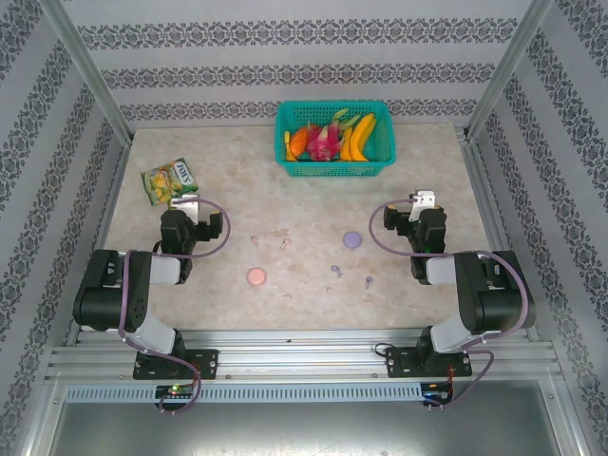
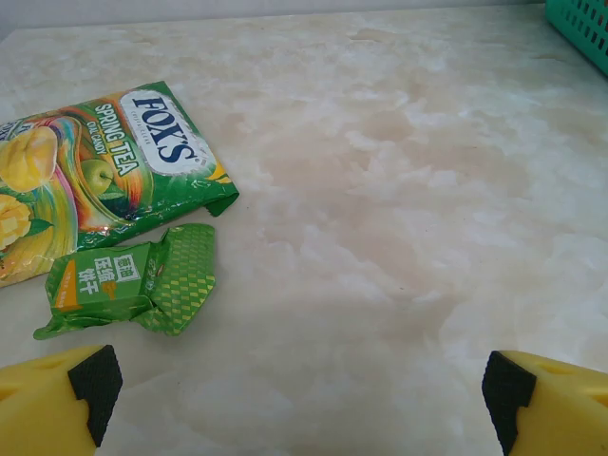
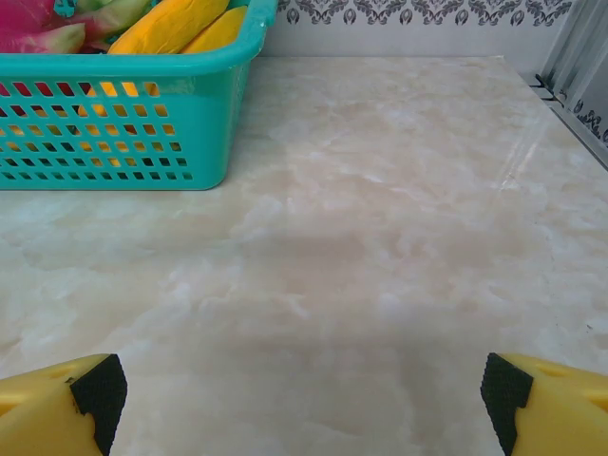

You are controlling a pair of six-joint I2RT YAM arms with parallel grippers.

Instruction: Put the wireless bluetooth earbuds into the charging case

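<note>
Earbuds [image 1: 335, 270] loose on table [image 1: 313, 195]

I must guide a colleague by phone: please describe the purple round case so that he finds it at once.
Start at the teal fruit basket on the far side of the table and come straight toward the arms to mid-table. There lies the purple round case, a flat lilac disc. The pink case lies further left, and the purple earbuds nearby are tiny.
</note>
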